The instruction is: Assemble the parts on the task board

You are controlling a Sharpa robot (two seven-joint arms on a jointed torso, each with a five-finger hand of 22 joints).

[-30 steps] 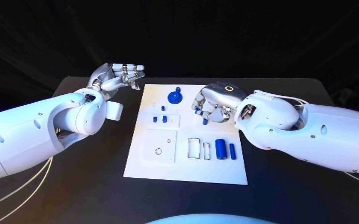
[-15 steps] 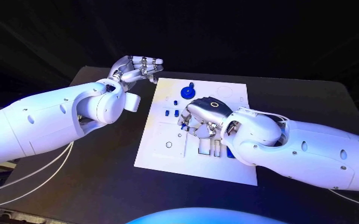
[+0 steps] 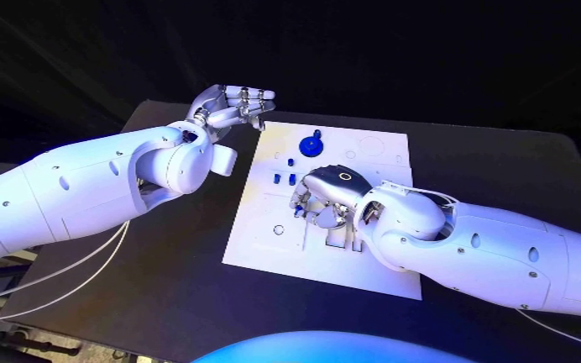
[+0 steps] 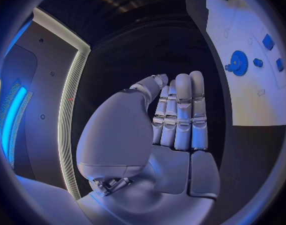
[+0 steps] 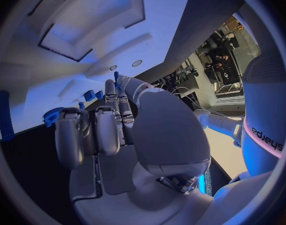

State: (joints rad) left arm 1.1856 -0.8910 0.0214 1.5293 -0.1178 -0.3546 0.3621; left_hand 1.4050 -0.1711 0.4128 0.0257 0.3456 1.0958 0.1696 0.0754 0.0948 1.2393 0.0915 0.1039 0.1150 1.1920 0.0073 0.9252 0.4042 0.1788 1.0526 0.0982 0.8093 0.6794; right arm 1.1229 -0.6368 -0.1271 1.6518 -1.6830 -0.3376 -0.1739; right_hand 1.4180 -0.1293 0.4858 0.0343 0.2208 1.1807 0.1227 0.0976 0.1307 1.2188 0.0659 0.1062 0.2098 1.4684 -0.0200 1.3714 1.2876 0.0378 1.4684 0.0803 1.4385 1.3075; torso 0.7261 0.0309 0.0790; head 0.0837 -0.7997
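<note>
Over the board (image 3: pixel 363 144) my right hand (image 3: pixel 329 195) hangs with fingers curled down among the small blue parts (image 3: pixel 285 179) (it grips one). Left hand (image 3: pixel 230 107) waits off the far corner, fingers together and partly curled, holding nothing. Next: a careful placing of the held part at the near white plate.

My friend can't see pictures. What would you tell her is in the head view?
A robot's right hand reaches down over the middle of a white board on a black table. Its left hand is raised beside the board's far left corner, holding nothing. A blue gear and small blue parts sit on the board's far half.
</note>
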